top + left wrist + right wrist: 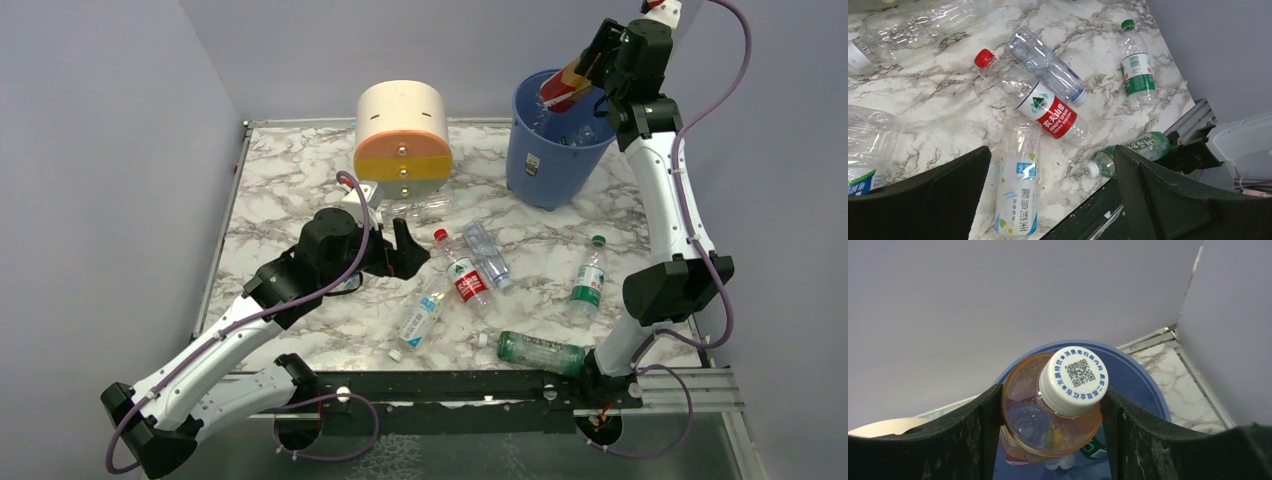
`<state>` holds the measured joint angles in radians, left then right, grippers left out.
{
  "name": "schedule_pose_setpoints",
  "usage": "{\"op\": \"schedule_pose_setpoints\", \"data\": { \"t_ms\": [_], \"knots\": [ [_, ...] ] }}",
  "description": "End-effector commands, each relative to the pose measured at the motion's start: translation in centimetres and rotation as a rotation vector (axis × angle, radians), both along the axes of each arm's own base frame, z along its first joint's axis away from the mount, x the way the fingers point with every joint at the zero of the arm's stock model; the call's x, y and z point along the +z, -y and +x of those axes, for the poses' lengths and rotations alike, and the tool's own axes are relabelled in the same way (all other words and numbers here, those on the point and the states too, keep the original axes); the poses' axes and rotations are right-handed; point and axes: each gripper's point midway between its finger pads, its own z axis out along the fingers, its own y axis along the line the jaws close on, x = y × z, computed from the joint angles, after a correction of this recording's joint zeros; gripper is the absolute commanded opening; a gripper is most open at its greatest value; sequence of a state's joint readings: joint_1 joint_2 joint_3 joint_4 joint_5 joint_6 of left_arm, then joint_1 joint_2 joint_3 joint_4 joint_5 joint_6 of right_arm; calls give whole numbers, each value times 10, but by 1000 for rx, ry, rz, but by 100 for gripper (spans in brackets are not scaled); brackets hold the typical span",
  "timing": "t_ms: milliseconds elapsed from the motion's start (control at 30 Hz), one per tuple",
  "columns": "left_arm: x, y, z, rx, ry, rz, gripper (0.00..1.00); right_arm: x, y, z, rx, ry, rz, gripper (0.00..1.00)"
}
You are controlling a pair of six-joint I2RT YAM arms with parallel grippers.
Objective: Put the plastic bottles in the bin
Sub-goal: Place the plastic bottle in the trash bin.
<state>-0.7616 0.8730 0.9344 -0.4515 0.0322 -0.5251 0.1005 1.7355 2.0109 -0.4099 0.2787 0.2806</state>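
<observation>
Bright, even, cool light from above. The plastic bottles (1048, 107) cast only faint, soft shadows on the marble table (290, 190). Small glints sit on clear plastic. All views are sharp.

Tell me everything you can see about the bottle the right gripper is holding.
The bottle is see-through plastic with an orange tint, closed by a white ribbed cap printed with a QR code ringed by blue characters. The top view shows a red and yellow label around its body. The right gripper clamps it from both sides just below the cap, holding it tilted above the open mouth of the blue bin.
</observation>
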Motion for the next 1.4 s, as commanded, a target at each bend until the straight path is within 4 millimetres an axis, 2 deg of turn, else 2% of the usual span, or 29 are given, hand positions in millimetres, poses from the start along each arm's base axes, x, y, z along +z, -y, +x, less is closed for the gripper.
{"op": "schedule_pose_setpoints", "data": {
  "t_ms": [0, 200, 433, 667, 800, 1100, 1200, 1300, 1367],
  "knots": [
    [2, 3, 4, 0, 25, -2, 99, -1, 31, -7, -145, -23, -82, 54],
    [1, 6, 6, -9, 23, -5, 99, -14, 42, -9, -200, -54, -126, 57],
    [-1, 7, 6, -11, 18, -8, 99, -40, 47, -8, -232, -119, -124, 58],
    [-3, 7, 5, -12, 19, -4, 99, -46, 46, -12, -232, -135, -105, 87],
    [-2, 8, 6, -15, 20, -1, 99, -40, 43, -18, -217, -126, -90, 91],
    [-7, 15, 8, -41, 9, 4, 99, -26, 17, -35, -79, -81, 2, 91],
    [-12, 18, 7, -50, -4, 4, 99, -22, -1, -41, 21, -59, 44, 93],
    [-20, 23, 6, -72, -23, -1, 99, -19, -24, -46, 145, -47, 87, 100],
    [-26, 28, 4, -97, -34, -6, 99, -19, -40, -48, 231, -53, 120, 100]
  ]
}}
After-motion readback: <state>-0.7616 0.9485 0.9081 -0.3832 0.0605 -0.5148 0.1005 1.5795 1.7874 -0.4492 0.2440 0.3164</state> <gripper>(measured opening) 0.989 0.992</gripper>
